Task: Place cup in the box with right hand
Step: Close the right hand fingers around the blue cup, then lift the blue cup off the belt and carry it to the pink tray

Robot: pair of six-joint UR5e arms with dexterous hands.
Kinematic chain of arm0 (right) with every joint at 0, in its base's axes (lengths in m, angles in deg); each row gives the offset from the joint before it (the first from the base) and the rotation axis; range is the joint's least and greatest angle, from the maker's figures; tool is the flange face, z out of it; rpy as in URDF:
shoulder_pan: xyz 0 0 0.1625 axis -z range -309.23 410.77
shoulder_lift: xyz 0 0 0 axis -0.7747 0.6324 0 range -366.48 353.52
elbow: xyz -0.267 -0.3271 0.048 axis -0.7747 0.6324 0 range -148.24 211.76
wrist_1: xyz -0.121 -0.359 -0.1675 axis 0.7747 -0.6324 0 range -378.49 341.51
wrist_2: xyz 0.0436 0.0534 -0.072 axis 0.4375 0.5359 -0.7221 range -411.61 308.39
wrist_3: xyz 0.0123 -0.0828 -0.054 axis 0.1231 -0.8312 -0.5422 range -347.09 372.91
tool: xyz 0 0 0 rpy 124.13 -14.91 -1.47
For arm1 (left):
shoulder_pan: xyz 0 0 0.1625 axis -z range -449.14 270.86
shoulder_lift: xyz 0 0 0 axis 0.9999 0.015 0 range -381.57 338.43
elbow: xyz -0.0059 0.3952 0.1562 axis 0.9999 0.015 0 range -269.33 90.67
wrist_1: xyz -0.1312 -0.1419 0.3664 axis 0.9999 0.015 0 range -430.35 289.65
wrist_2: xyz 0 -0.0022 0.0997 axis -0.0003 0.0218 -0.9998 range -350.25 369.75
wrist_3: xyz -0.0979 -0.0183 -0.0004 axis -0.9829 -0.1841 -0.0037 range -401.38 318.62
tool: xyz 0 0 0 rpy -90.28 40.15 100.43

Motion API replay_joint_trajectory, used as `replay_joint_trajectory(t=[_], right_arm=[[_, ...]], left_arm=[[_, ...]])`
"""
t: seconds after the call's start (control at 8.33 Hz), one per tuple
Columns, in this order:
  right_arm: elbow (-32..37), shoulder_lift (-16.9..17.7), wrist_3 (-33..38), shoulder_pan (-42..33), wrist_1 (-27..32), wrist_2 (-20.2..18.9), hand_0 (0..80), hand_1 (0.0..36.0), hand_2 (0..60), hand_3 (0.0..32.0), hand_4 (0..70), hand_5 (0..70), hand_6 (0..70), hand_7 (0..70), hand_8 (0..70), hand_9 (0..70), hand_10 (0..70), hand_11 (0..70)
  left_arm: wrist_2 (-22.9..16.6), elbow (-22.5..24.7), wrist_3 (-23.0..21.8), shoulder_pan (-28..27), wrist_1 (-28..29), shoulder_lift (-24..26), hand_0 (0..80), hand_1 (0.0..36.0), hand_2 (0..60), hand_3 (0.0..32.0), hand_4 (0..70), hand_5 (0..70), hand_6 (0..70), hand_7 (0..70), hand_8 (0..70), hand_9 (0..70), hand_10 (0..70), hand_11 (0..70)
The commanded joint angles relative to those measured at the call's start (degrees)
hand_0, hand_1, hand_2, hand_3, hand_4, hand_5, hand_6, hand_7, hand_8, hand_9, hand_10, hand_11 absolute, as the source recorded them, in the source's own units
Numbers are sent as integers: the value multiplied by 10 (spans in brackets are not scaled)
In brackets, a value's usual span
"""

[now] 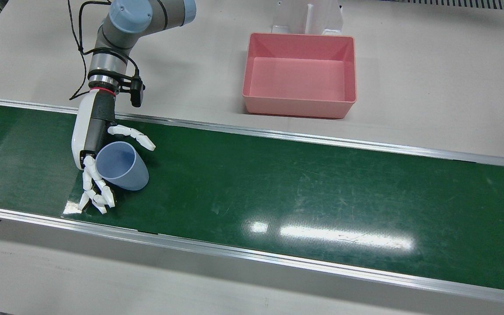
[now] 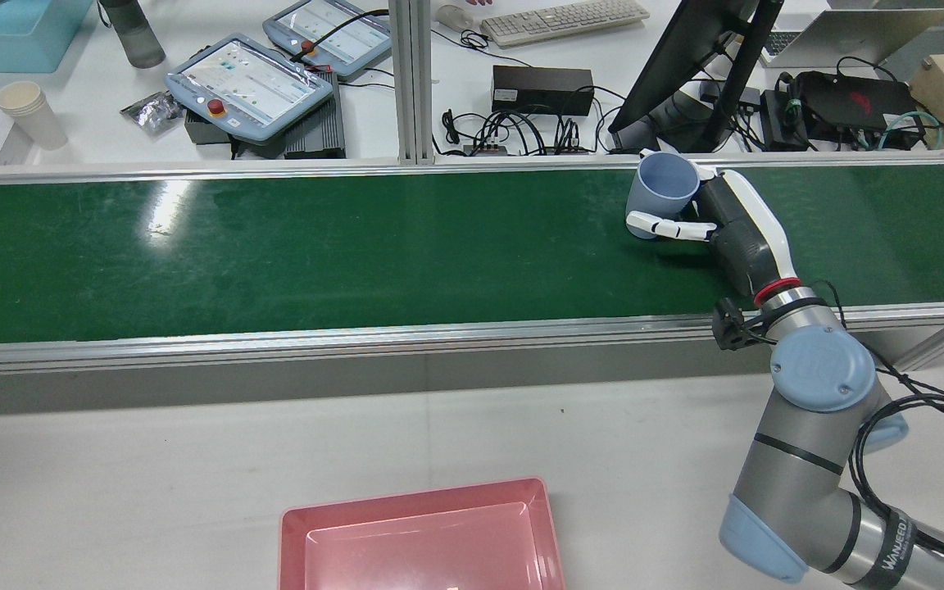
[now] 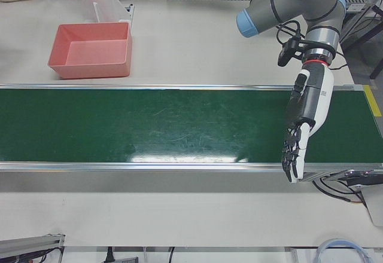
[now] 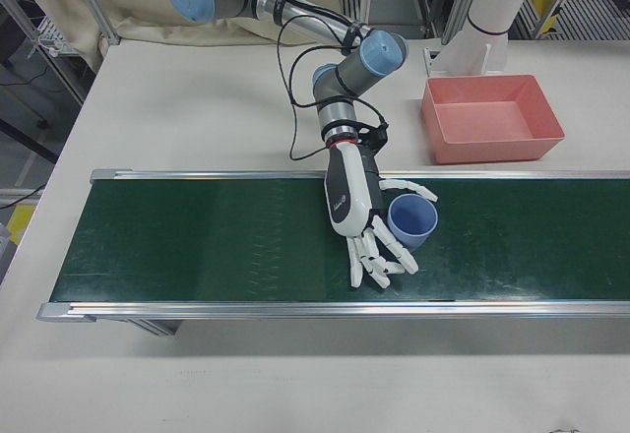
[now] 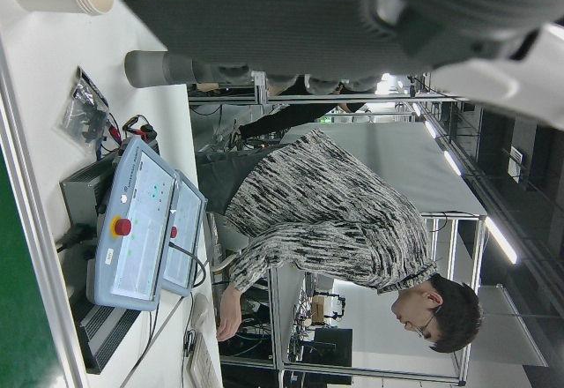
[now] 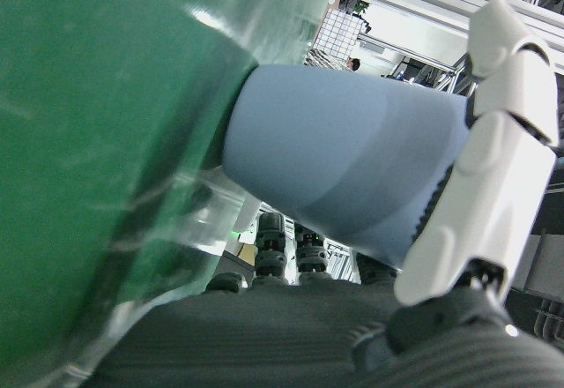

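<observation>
"WANEED", perhaps cut off, on right arm (image 2: 816,492)

A long green conveyor belt (image 1: 278,183), framed by aluminium rails, is set across a pale grey table (image 1: 431,87). Scuff marks and bright reflections of overhead lights are seen on the belt. A blue cup (image 1: 123,165) is found near one end of the belt, open mouth upward and somewhat tilted; whether its base rests fully on the belt cannot be told from these views. A pink box (image 1: 300,107) is placed directly on the table, just beside the belt's rail on the robot's side, well apart from the cup.
</observation>
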Motion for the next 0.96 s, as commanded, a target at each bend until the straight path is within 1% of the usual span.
replay_joint_trajectory(t=[0.0, 0.12, 0.24, 0.36, 0.48, 0.6, 0.72, 0.84], right_arm=[[-1, 7, -2, -21, -4, -1, 487, 359, 600, 0, 93, 101, 185, 700, 207, 404, 87, 152], [-2, 7, -1, -25, -25, -1, 466, 360, 600, 0, 264, 130, 280, 700, 344, 585, 227, 355], [-3, 8, -1, -27, -31, -1, 442, 360, 600, 0, 448, 139, 354, 700, 453, 700, 345, 506], [-6, 9, 0, -34, -31, -1, 420, 360, 600, 0, 673, 132, 386, 700, 518, 700, 423, 601], [-19, 10, 3, -42, -31, -2, 425, 360, 600, 0, 697, 129, 371, 700, 522, 700, 442, 627], [-61, 18, -5, -43, -31, -2, 422, 360, 600, 0, 652, 127, 361, 700, 519, 700, 442, 628], [-110, 22, -32, -43, -31, -2, 424, 360, 600, 0, 642, 126, 358, 700, 517, 700, 440, 623], [-170, 22, -76, -36, -31, -2, 420, 356, 600, 0, 664, 123, 362, 700, 523, 700, 453, 641]], left_arm=[[0, 0, -1, 1, 0, 0, 0, 0, 0, 0, 0, 0, 0, 0, 0, 0, 0, 0], [1, 0, -1, 0, 0, 0, 0, 0, 0, 0, 0, 0, 0, 0, 0, 0, 0, 0], [0, 0, -1, 0, 0, 1, 0, 0, 0, 0, 0, 0, 0, 0, 0, 0, 0, 0], [0, 0, -1, 1, 0, 0, 0, 0, 0, 0, 0, 0, 0, 0, 0, 0, 0, 0], [0, 0, 0, 0, 0, 0, 0, 0, 0, 0, 0, 0, 0, 0, 0, 0, 0, 0], [0, 0, 0, 1, 0, 0, 0, 0, 0, 0, 0, 0, 0, 0, 0, 0, 0, 0], [1, 0, 0, 0, 0, 0, 0, 0, 0, 0, 0, 0, 0, 0, 0, 0, 0, 0], [0, 0, 0, 1, 0, 1, 0, 0, 0, 0, 0, 0, 0, 0, 0, 0, 0, 0]])
